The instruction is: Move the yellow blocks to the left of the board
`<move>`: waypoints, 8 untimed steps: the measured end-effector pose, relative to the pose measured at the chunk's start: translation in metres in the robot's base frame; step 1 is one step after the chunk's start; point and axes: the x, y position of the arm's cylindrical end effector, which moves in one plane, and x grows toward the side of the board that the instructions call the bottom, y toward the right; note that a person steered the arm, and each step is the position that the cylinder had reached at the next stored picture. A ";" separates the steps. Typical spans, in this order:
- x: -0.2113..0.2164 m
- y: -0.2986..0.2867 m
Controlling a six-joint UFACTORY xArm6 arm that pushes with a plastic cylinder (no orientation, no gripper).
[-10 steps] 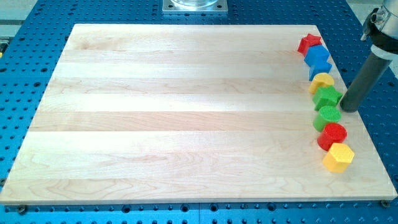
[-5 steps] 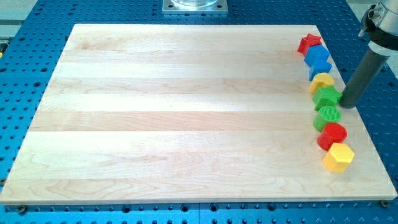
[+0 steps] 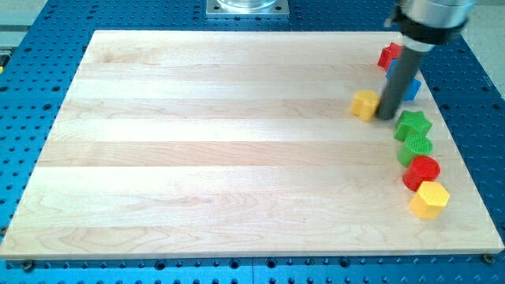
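Observation:
My tip is on the board near its right side, touching the right side of a small yellow block. A second yellow block, a hexagon, lies at the lower right of the board. Along the right edge there is a column of blocks: a red star at the top, blue blocks partly hidden behind the rod, a green star, a green cylinder and a red cylinder.
The wooden board lies on a blue perforated table. A metal mounting plate sits at the view's top centre.
The tip has swung from the board's right edge leftward through the column. It has pushed the small yellow block out of the column toward the view's left. The other blocks kept their places.

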 end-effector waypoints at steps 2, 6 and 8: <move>-0.002 -0.003; 0.153 0.113; 0.160 -0.001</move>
